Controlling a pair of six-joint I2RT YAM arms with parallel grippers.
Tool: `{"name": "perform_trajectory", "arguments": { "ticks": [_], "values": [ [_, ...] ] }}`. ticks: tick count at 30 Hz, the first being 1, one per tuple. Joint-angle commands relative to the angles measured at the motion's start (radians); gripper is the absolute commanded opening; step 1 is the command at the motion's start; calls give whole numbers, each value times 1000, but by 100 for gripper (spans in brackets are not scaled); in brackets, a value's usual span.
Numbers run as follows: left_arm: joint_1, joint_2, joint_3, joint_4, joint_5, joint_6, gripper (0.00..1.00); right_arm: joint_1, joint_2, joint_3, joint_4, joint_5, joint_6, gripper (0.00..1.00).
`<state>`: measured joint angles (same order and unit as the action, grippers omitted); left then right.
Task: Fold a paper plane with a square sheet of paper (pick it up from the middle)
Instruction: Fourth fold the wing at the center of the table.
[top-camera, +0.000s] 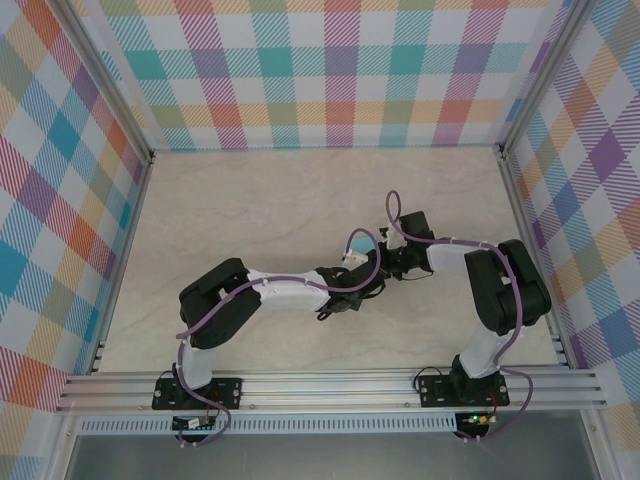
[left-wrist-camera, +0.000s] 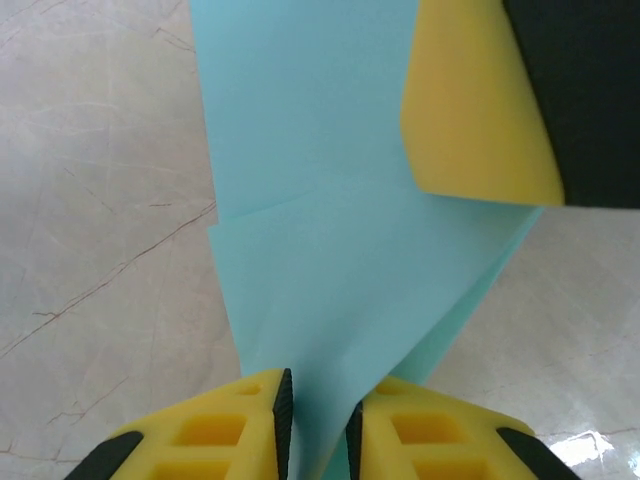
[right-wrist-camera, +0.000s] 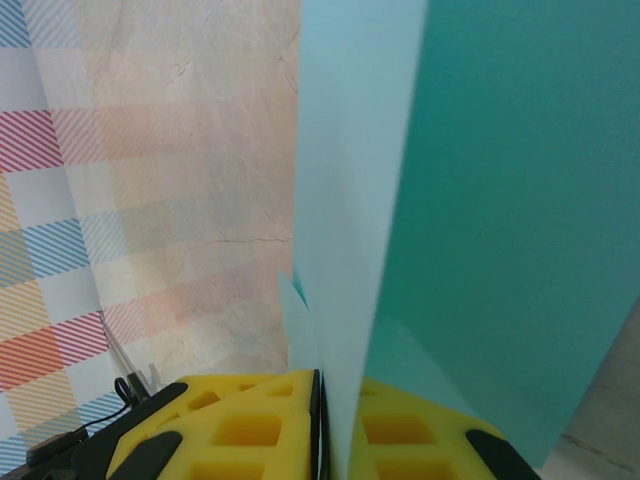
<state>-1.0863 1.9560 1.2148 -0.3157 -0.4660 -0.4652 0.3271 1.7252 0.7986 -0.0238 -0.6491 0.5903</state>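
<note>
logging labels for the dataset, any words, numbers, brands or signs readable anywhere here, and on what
None can be read.
The turquoise paper is plain, the yellow fingers bear no marks, and the checked walls and marbled table carry only pattern.

The left arm (top-camera: 285, 291) and right arm (top-camera: 482, 352) are built of white links and bulky black joint housings, mounted on black base plates (top-camera: 197, 392). Purple cables (top-camera: 388, 210) are looped along them. The left tool (left-wrist-camera: 318, 405) and right tool (right-wrist-camera: 333, 395) are fitted with yellow fingers (left-wrist-camera: 230, 430), recessed and black-edged.
</note>
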Motion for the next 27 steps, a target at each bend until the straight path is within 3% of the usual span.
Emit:
{"name": "perform_trajectory", "arguments": {
  "ticks": [1, 6, 12, 27],
  "values": [
    [-12, 11, 25, -30, -34, -22, 21, -2, 4, 21, -18, -24, -3, 12],
    [-12, 10, 21, -35, -34, -30, 18, -2, 4, 21, -15, -25, 0, 12],
    [-12, -3, 22, -22, -3, -30, 27, -2, 4, 30, -14, -35, 1, 12],
    [-12, -38, 5, 20, 55, -70, 33, -3, 16, 38, -11, -36, 5, 12]
  ]
}}
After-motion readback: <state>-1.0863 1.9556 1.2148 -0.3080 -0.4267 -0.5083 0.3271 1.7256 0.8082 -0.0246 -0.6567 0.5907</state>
